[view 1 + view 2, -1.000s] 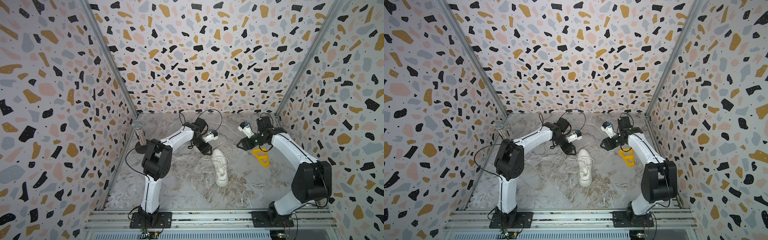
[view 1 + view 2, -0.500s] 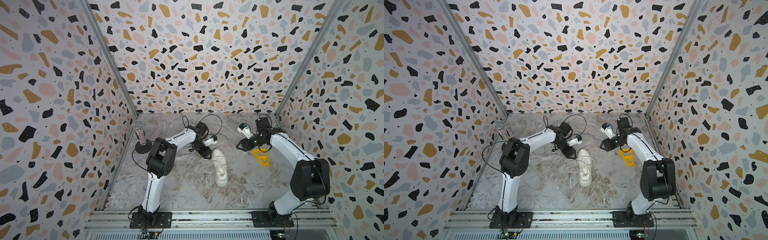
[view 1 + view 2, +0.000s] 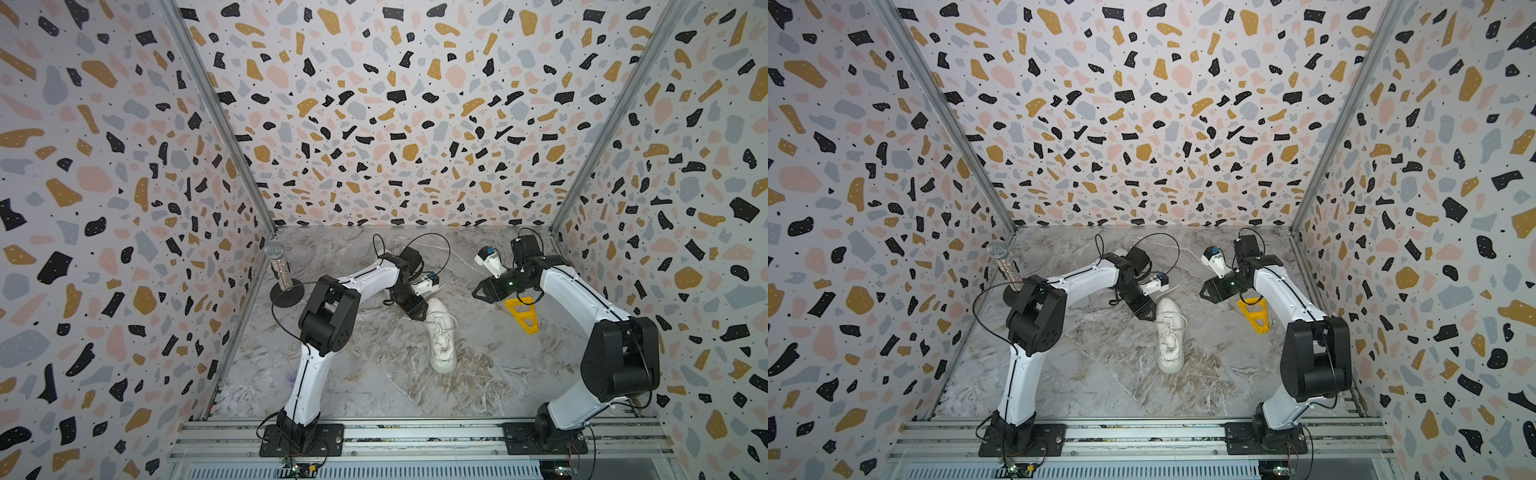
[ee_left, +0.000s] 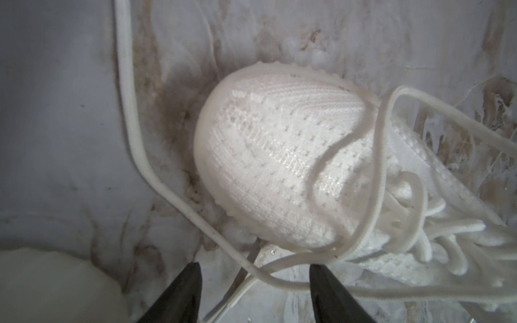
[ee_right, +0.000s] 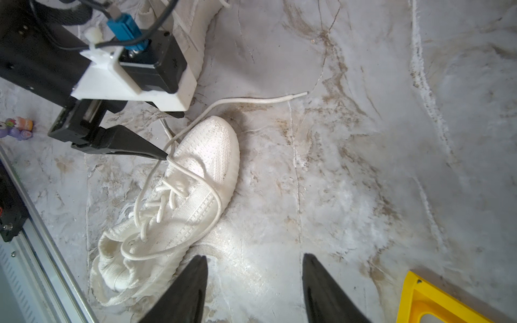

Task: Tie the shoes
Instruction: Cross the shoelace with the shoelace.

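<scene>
Shoe [image 3: 441,336] position: about mid-desk [image 3: 374,386], on its sole, toe toward the far edge and heel toward the near edge, as seen in both top views [image 3: 1169,332].

Left fingers [image 3: 415,309]: placed low at the toe end of the shoe, tips apart. In the left wrist view the two black tips [image 4: 184,290] are seen spread with a clear gap. A lace [image 4: 179,201] crosses that gap without being pinched, and the knit toe [image 4: 279,167] lies just beyond the tips.

Right fingers [image 3: 482,293]: held above the desk toward the right edge, well apart from the shoe, tips spread, nothing between them [image 5: 187,290].

View differences:
- Only from the right wrist is one left fingertip seen touching the lace at the side of the toe. The loose loops over the tongue and a free lace end [image 5: 265,100] lying on the desk past the toe are also resolved there.
- A second shoe [image 5: 195,33] is partly shown in the right wrist view, behind the left arm's camera mount. In the top views it is almost wholly hidden under that arm.
- A blurred cream shape [image 4: 56,288] is recorded beside the left fingers in the left wrist view; identity cannot be told.
- A yellow frame piece [image 3: 524,316] lies below the right wrist.
- A microphone [image 3: 277,266] stands upright at the left edge, in top views only.
</scene>
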`<state>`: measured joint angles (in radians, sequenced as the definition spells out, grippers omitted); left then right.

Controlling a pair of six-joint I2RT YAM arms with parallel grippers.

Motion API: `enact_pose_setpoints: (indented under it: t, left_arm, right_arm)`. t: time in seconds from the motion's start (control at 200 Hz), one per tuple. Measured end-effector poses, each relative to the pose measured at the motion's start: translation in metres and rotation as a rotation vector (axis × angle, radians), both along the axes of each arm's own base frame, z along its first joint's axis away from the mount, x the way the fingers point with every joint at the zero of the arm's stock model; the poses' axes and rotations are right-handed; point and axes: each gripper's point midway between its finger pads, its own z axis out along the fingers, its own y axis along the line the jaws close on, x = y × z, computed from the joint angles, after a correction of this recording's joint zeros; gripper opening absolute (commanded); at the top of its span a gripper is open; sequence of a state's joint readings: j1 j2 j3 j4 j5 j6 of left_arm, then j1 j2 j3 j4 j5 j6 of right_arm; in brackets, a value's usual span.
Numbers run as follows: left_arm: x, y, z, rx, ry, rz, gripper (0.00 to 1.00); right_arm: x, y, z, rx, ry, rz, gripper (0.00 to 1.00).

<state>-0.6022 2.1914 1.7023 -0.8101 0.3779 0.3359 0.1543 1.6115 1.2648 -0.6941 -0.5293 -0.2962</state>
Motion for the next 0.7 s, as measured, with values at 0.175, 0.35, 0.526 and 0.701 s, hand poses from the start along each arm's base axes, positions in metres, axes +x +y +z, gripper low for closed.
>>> enact_pose_setpoints:
  t: [0.175,0.35,0.526,0.701]
  left_arm:
    - [-0.001,0.002,-0.006,0.035,-0.024,-0.016,0.60]
    - [-0.006,0.006,-0.011,0.066,-0.046,-0.039,0.60]
    - [-0.008,0.008,-0.013,0.103,-0.091,-0.062,0.53]
    - [-0.010,0.009,-0.016,0.145,-0.149,-0.087,0.46]
  right_arm:
    - [0.000,0.000,-0.001,0.000,0.003,0.000,0.59]
    - [0.000,0.000,-0.005,-0.001,0.014,0.000,0.59]
    - [0.001,0.000,-0.008,-0.002,0.024,0.001,0.59]
    - [0.001,0.000,-0.009,-0.003,0.025,0.001,0.59]
